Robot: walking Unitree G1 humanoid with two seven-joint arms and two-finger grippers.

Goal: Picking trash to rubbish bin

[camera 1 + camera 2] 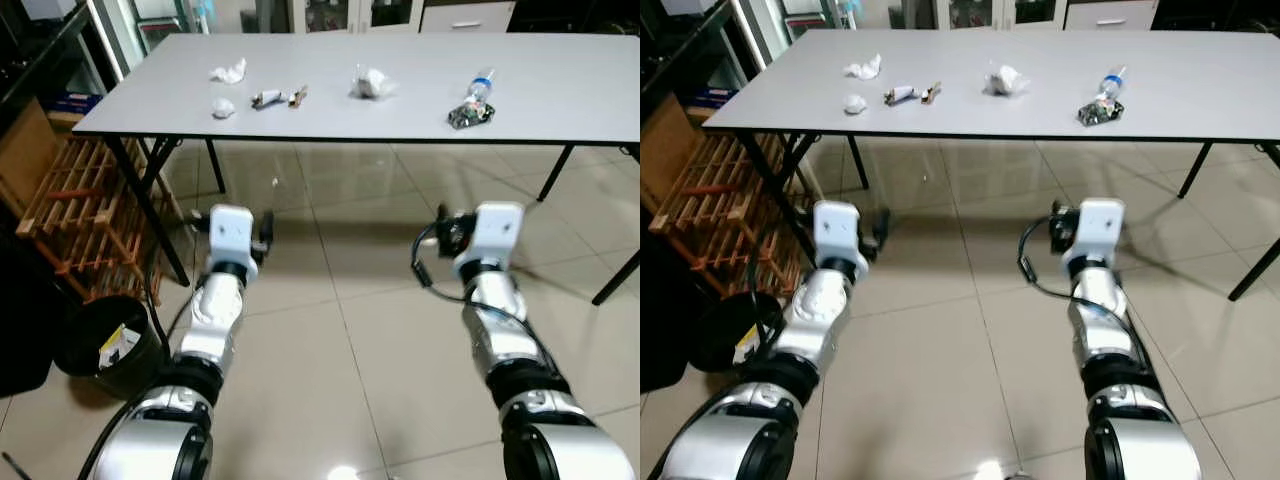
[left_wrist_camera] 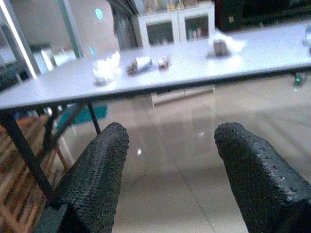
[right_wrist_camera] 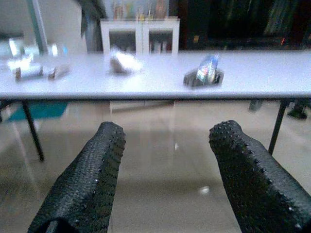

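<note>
Trash lies on a grey table (image 1: 560,80): a crumpled white paper (image 1: 229,72), a small paper ball (image 1: 223,108), a small tube (image 1: 268,99), a brown scrap (image 1: 298,96), a white wad (image 1: 371,84), a plastic bottle (image 1: 481,84) and a dark wrapper (image 1: 470,116). A black rubbish bin (image 1: 105,345) stands on the floor at my lower left, with some litter inside. Both arms are held out in front of the table, a little above the height of its top. My left gripper (image 2: 172,136) is open and empty. My right gripper (image 3: 167,128) is open and empty too.
A wooden slatted rack (image 1: 80,200) leans beside the table's left end, just behind the bin. Black table legs (image 1: 150,215) slant down at the left, and another leg (image 1: 615,280) at the right. Glossy tiled floor (image 1: 340,330) lies between me and the table.
</note>
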